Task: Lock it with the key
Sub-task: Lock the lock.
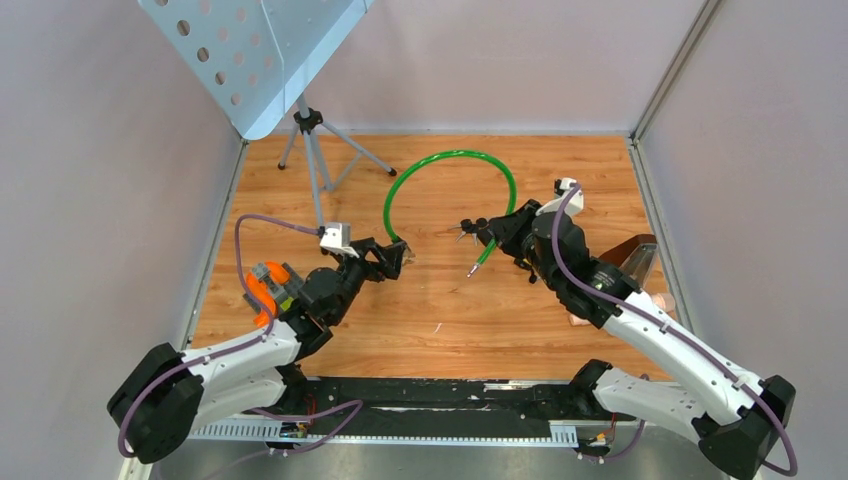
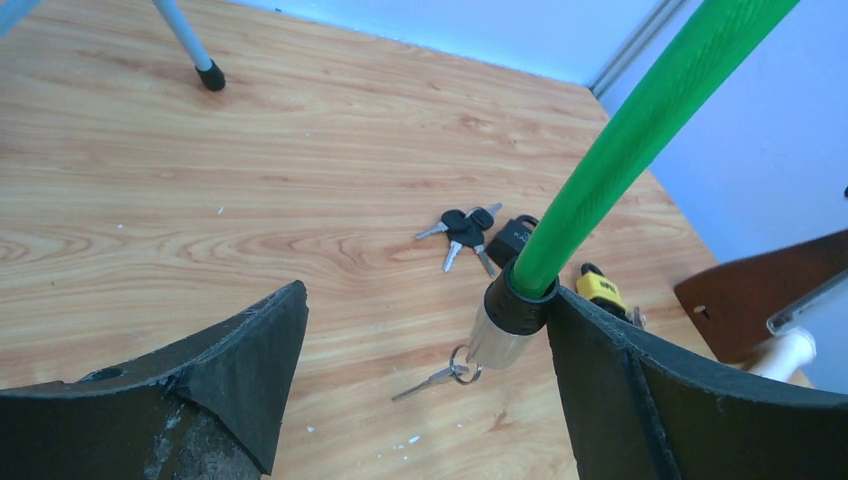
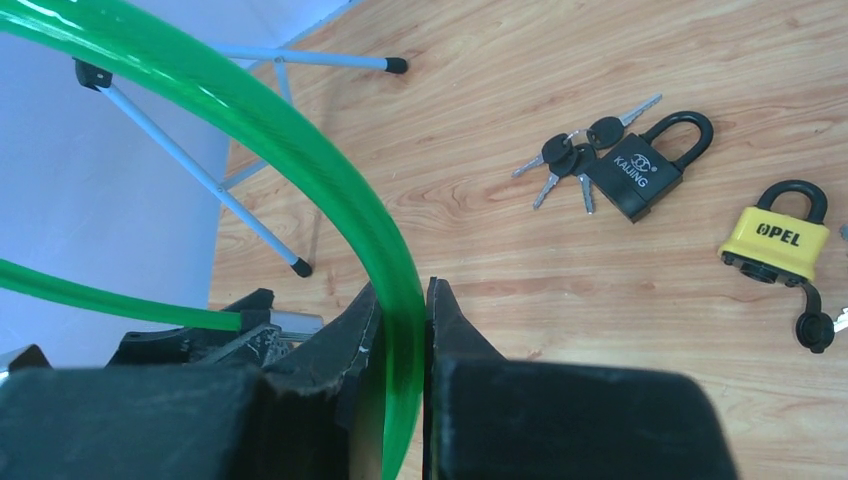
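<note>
A green cable lock [image 1: 450, 153] arches over the wooden table [image 1: 440, 320]. Its lock end, a black collar and silver cylinder [image 2: 503, 330], hangs well above the wood. A small key [image 2: 432, 379] on a ring dangles from the cylinder's lower end. My left gripper [image 2: 425, 310] is open around that end, and the collar touches its right finger [image 2: 640, 400]. My right gripper [image 3: 405, 300] is shut on the green cable [image 3: 300, 130] farther along the loop. From above, the left gripper [image 1: 403, 256] and the right gripper [image 1: 470, 231] face each other mid-table.
A black padlock [image 3: 645, 165] with a bunch of keys [image 3: 575, 155] and a yellow padlock [image 3: 775, 240] lie on the wood to the right. A tripod stand [image 1: 312, 150] with a perforated plate [image 1: 250, 50] stands at the back left. A brown object [image 1: 635, 258] sits by the right wall.
</note>
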You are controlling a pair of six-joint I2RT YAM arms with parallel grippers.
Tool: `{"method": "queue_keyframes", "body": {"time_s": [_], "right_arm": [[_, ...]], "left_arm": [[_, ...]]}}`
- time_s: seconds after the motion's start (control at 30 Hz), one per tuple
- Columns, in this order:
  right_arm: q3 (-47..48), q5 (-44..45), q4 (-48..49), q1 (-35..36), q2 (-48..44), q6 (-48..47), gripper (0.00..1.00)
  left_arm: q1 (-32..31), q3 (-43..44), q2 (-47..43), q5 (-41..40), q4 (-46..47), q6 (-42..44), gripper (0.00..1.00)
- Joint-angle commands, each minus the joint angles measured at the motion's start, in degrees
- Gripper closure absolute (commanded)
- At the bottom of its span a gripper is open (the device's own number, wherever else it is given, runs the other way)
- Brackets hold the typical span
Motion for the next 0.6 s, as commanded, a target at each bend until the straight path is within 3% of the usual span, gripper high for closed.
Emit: {"method": "queue_keyframes", "body": {"time_s": [0.0, 0.17, 0.5, 0.57], "right_arm": [[2.7, -1.1, 3.9, 0.1, 0.1, 4.0, 1.0], [2.5, -2.2, 3.9, 0.1, 1.1, 5.8, 1.0], [2.4, -2.9, 3.7, 0.1, 1.7, 7.5, 1.0], [2.3, -3.1, 3.7, 0.1, 1.9, 7.6, 1.0]], "left_arm": [[0.1, 3.8, 0.5, -4.9, -0.7, -1.6, 0.06], [0.1, 5.5, 2.7, -5.0, -0.7, -1.7, 0.08], [0.1, 6.6, 7.5, -3.2, 1.4, -5.0, 0.53], [0.1, 6.9, 7.9, -2.9, 1.6, -5.2, 0.57]]}}
